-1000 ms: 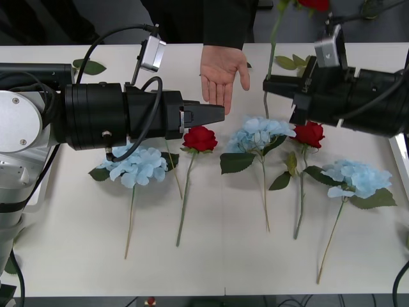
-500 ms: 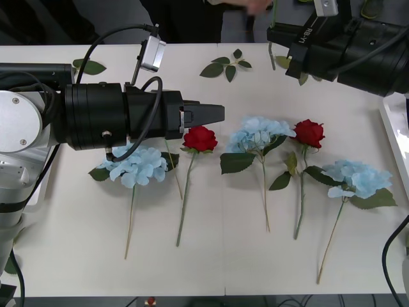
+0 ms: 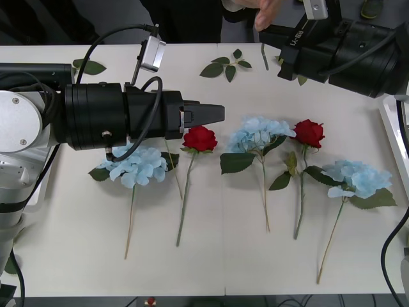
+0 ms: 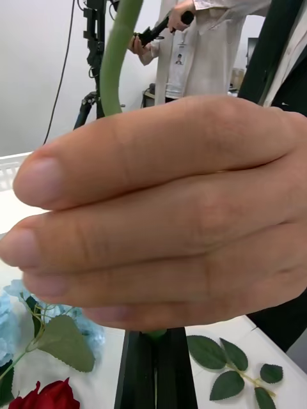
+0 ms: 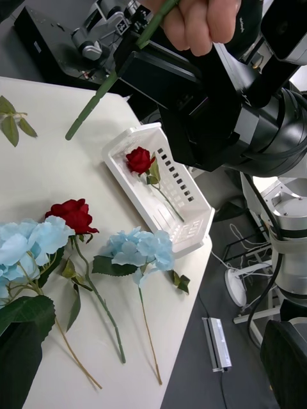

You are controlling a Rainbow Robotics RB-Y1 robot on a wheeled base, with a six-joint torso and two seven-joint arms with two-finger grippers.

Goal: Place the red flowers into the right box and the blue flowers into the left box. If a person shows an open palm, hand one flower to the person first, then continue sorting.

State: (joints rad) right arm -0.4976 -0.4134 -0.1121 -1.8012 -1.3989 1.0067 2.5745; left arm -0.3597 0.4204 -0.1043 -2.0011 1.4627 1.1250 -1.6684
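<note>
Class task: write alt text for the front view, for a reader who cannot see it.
At the table's far edge, a person's hand grips a green stem held in the right gripper. The left gripper hovers above a red rose; three blue hydrangeas and another rose lie in a row on the white table.

The front view looks forward and down from above both arms onto the table, taking in the whole row of flowers at moderate range. The right wrist view faces along its arm toward the room behind, at very close range to a person's hand closed round a green stem. The left wrist view looks across the table toward the robot's right side, from farther back. It shares with the front view the table's right part: one red rose, the rightmost blue hydrangea, and the same hand.
</note>
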